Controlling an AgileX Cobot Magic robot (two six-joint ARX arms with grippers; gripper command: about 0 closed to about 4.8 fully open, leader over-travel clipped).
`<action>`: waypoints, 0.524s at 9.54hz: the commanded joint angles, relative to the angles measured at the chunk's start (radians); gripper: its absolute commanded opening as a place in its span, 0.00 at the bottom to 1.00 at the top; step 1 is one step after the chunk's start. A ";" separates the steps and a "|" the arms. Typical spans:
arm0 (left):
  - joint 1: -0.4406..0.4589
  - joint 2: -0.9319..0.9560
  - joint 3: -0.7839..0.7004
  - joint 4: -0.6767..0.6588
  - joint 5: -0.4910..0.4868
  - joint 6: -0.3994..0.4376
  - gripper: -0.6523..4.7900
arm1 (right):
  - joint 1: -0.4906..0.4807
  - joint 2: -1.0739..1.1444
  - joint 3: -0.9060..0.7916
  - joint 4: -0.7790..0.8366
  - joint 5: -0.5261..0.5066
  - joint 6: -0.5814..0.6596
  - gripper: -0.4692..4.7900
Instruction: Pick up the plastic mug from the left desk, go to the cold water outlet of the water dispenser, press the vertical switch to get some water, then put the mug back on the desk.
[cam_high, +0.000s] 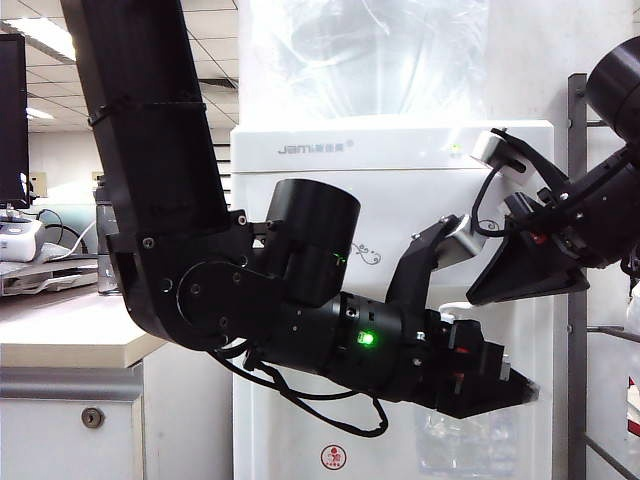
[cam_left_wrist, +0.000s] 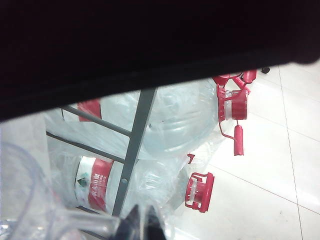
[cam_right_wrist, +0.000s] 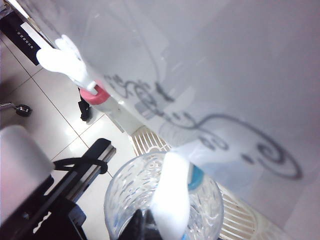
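Against the water dispenser (cam_high: 400, 200), your left gripper (cam_high: 500, 385) is clamping the plastic mug (cam_right_wrist: 165, 200) beneath the cold water outlet (cam_right_wrist: 192, 177); right gripper's (cam_high: 480, 290) opening is unreadable.

An office: behind the water dispenser (cam_high: 400, 200) runs a grid ceiling with panel lights (cam_high: 45, 35), and to its left a tabletop (cam_high: 60, 335) carries a monitor (cam_high: 12, 110). Spare water jugs (cam_left_wrist: 175, 120) lie racked beside it on pale floor tiles (cam_left_wrist: 280, 165).

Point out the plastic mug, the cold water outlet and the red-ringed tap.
plastic mug (cam_right_wrist: 131, 191): right wrist view, on its dimpled clear wall just below the rim.
cold water outlet (cam_right_wrist: 195, 177): right wrist view, on the blue collar ring above the mug's mouth.
red-ringed tap (cam_right_wrist: 95, 96): right wrist view, on its red-pink collar.
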 joint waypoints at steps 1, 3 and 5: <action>-0.007 -0.009 0.005 0.056 0.027 0.016 0.11 | -0.006 0.003 0.006 -0.003 0.062 0.044 0.09; -0.007 -0.009 0.005 0.056 0.026 0.016 0.11 | -0.006 -0.015 0.006 -0.003 0.088 0.041 0.09; -0.007 -0.009 0.005 0.056 0.026 0.016 0.11 | -0.006 -0.032 0.006 -0.003 0.100 0.002 0.09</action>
